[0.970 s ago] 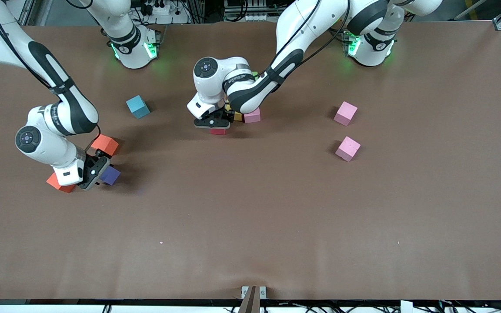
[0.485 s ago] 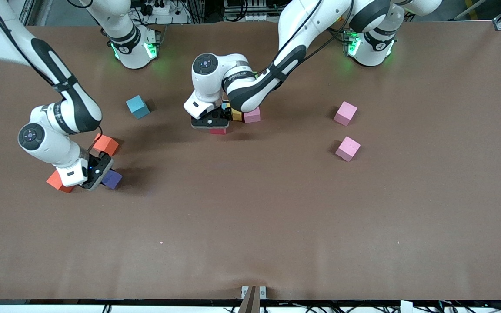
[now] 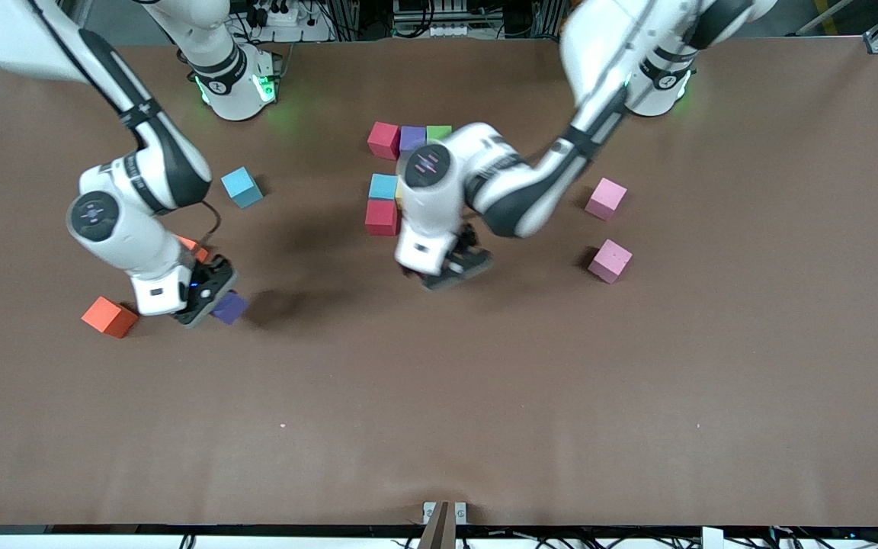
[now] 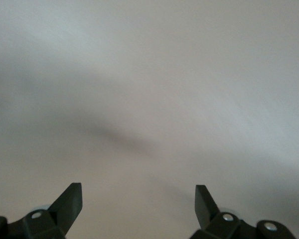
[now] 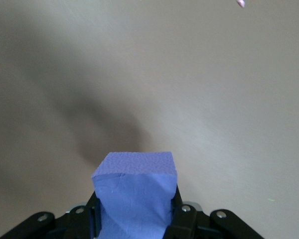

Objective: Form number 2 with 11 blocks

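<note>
Right tool (image 3: 206, 299) clamps a matte purple block (image 5: 135, 191); left tool (image 4: 138, 209) spread apart.

A brown table (image 3: 485, 396) fills the scene, its cover matte and faintly rippled. At the table's edge nearest the front camera, a small metal bracket (image 3: 443, 512) sits about midway along. Above the table's edge by the arm bases, cables and what may be a power strip (image 3: 283, 14) lie in shadow.
</note>
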{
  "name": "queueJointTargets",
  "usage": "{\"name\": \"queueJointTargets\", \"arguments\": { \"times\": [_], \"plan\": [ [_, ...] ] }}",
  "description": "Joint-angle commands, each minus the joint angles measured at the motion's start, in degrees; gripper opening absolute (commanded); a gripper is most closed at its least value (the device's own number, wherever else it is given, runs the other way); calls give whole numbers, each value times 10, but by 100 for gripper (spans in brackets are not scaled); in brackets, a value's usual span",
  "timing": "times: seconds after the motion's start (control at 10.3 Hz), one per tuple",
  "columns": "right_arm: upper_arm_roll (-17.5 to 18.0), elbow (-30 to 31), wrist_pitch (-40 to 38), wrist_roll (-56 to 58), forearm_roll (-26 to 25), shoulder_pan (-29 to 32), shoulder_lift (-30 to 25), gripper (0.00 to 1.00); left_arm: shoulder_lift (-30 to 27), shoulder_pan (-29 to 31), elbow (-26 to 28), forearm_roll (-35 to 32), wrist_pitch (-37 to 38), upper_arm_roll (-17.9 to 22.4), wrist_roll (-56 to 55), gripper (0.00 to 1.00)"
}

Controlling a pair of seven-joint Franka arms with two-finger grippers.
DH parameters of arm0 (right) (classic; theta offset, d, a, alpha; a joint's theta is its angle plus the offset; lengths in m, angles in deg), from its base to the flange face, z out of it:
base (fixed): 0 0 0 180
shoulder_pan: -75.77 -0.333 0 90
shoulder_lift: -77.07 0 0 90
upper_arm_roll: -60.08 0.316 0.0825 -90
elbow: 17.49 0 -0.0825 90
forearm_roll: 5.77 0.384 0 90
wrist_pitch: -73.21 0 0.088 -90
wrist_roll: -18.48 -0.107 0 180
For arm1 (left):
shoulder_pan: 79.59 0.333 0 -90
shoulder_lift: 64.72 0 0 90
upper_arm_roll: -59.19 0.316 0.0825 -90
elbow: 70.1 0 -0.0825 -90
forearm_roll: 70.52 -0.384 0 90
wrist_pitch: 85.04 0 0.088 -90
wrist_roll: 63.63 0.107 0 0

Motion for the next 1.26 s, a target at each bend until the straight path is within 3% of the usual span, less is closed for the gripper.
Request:
{"name": "queueJointTargets", "arguments": {
  "times": [0.0, 0.29, 0.39, 0.68, 0.87, 1.16],
  "plan": [
    [15, 23, -4, -148, 10, -41, -28, 35, -97, 71, 141, 23, -25, -9, -37, 100],
    [17, 22, 1, -374, 22, -143, -27, 35, -207, 166, 312, 35, -131, -10, -101, 100],
    [17, 22, 2, -426, 37, -165, -25, 35, -227, 186, 347, 37, -152, -10, -115, 100],
    [7, 19, 30, -597, 52, -231, -3, 35, -226, 242, 398, 42, -187, -10, -136, 100],
    [-34, 23, 68, -630, 52, -278, 11, 36, -222, 261, 433, 43, -231, -10, -137, 100],
    [-51, 23, 74, -669, 49, -304, 28, 36, -193, 310, 445, 43, -233, -11, -135, 100]
  ]
}}
